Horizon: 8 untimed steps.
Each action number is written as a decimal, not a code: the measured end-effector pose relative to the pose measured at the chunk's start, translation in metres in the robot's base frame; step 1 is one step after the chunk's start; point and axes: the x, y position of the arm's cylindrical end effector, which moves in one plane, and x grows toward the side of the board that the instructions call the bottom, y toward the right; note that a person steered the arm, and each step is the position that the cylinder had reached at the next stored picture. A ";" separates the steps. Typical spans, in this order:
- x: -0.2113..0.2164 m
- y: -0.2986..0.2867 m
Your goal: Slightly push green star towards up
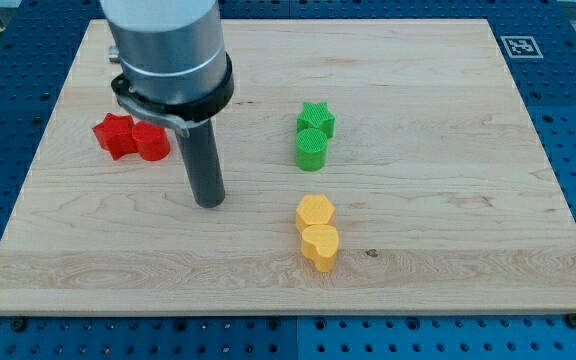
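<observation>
Two green blocks touching: green star (317,119) at upper centre, green cylinder (311,149) directly below. My tip (209,201) well left, apart from both; no fingers fitted. Risk: pushing upward from below shoves cylinder too, or glancing contact spins star sideways.

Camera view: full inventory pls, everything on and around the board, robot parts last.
green star: 1, green, right of centre, touching the green cylinder below it
green cylinder: 1, green, just under the star
yellow hexagon: 1, yellow, lower centre
yellow heart: 1, yellow, touching the hexagon's lower side
red star: 1, red, view's left
red cylinder: 1, red, right of the red star, touching
wooden board: 1, light wood
marker tag: 1, black-white, board's top right corner
my tip: 1, dark, left of the green pair, touching no block
</observation>
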 end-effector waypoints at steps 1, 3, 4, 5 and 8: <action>-0.008 0.029; -0.055 0.086; -0.092 0.092; -0.077 0.093; -0.028 0.139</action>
